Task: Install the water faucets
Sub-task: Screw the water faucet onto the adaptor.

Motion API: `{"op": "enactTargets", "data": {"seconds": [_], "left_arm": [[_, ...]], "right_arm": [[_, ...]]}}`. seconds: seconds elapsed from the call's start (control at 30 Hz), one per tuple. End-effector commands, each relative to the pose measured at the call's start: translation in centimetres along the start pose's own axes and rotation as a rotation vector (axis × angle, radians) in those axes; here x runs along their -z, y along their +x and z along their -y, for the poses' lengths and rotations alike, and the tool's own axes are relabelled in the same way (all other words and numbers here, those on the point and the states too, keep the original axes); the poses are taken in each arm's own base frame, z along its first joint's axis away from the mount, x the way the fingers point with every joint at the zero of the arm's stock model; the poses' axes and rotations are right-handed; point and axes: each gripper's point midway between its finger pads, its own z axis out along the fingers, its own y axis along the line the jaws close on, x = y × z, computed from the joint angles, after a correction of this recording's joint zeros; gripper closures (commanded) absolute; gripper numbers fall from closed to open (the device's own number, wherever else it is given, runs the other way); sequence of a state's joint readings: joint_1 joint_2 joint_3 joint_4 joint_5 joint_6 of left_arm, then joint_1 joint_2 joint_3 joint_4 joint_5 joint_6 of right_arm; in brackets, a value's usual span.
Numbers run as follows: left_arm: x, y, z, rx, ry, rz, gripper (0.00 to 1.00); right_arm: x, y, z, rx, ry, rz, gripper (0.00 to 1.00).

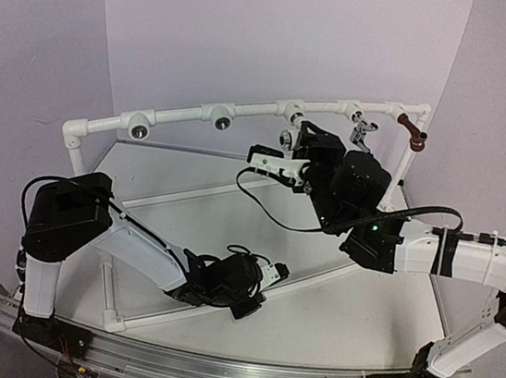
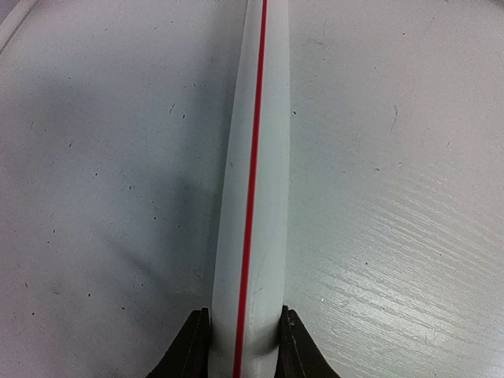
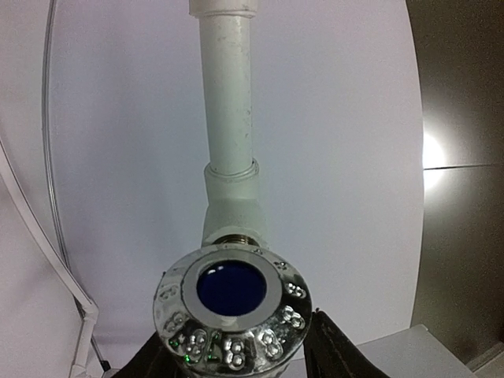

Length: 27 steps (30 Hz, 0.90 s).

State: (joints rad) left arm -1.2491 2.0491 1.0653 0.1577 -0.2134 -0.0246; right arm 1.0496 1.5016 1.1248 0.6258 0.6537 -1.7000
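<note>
Pipe frame (image 1: 245,111) is standing at the back. Left gripper (image 2: 244,319) is clamping tight on a red-striped pipe (image 2: 252,181) lying flat, likely bracing the frame. Right gripper (image 3: 236,335) is straddling the chrome faucet (image 3: 232,311) sitting in a tee socket (image 3: 232,201), probably for threading it in. Jaws narrow, can't tell if they're gripping. Silver faucet (image 1: 363,129) and red-brown faucet (image 1: 413,134) are hanging further right.

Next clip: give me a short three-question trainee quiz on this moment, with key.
1. True or false: the left gripper is shut on a white plastic pipe with a red stripe.
2. What sits between the right gripper's jaws? A) shiny chrome round faucet knob with blue centre B) dark red-brown faucet C) nothing
3. How many white tee sockets show empty dark holes?
Key: 1 true; 2 A; 3 two.
</note>
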Motion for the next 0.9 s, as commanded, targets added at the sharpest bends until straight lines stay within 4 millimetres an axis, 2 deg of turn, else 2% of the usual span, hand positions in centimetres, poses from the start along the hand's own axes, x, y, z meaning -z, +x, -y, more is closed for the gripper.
{"op": "enactTargets", "data": {"seconds": [0.0,0.33,0.87], "left_arm": [[-0.26,17.47,0.28,0.048,-0.019,-0.521,1.00],[-0.24,17.55,0.30,0.048,-0.019,-0.522,1.00],[-0.26,17.58,0.23,0.047,-0.022,-0.524,1.00]], "right_arm": [[-0.44,0.01,2.91,-0.078,0.074,-0.008,0.52],[-0.83,0.19,2.47,-0.075,0.069,-0.015,0.63],[-1.31,0.20,2.23,-0.122,0.065,-0.020,0.89]]}}
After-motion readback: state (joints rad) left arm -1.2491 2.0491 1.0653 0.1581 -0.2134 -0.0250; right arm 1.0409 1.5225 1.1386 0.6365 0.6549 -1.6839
